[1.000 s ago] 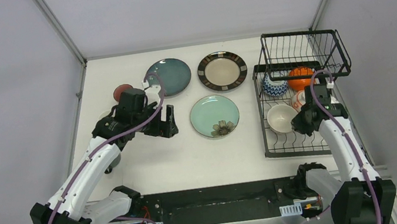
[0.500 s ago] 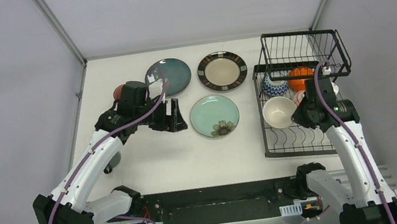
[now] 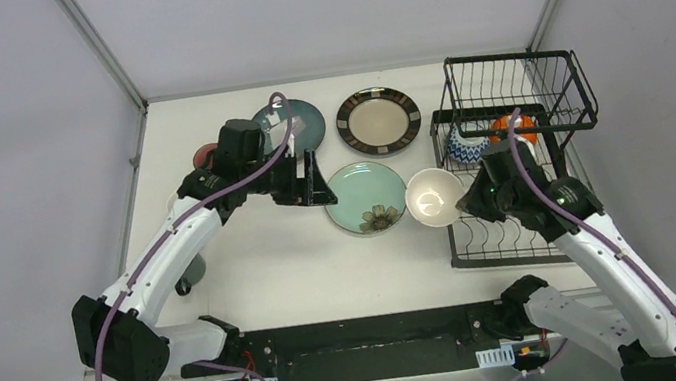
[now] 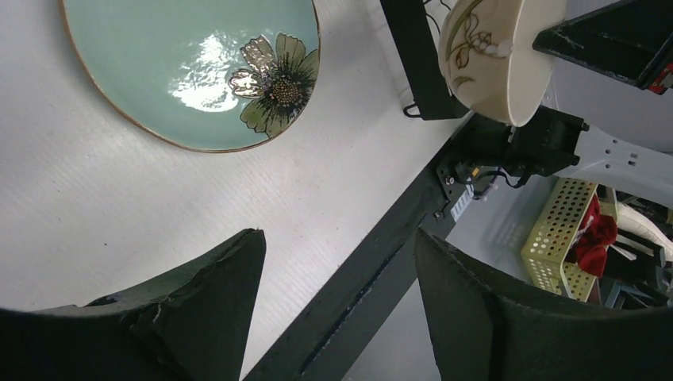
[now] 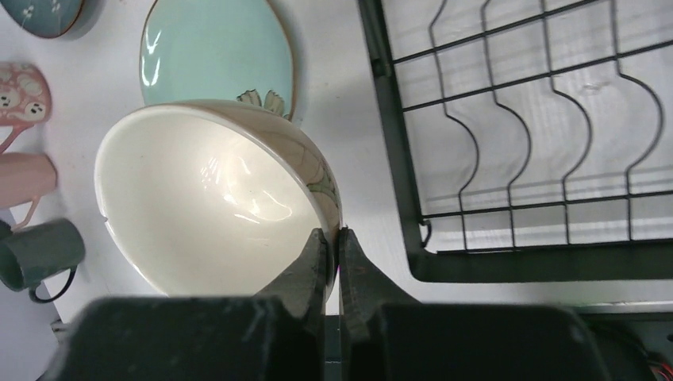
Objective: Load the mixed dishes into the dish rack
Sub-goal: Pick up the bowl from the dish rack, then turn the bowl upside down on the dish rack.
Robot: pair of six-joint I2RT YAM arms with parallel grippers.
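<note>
My right gripper (image 5: 333,238) is shut on the rim of a white bowl (image 5: 206,214), held tilted above the table between the mint green plate (image 3: 365,196) and the dish rack (image 3: 509,248). The bowl (image 3: 433,197) is outside the rack's lower tray. My left gripper (image 3: 312,179) hangs open and holds nothing, just left of the mint plate (image 4: 190,71). Behind it lie the dark teal plate (image 3: 309,124), partly hidden by the arm, and the dark-rimmed beige plate (image 3: 378,121). A blue-patterned bowl (image 3: 464,144) and an orange bowl (image 3: 506,125) sit in the rack.
Two pink cups (image 5: 20,95) and a dark green mug (image 5: 36,254) stand at the table's left. One of the pink cups (image 3: 204,156) sits behind the left arm. The rack's raised basket tier (image 3: 516,88) overhangs the far right. A black bar runs along the near edge.
The right gripper has lifted the white bowl out of the rack's lower tray and carried it left. The left gripper has moved right toward the mint plate, its jaws narrowing a little.
</note>
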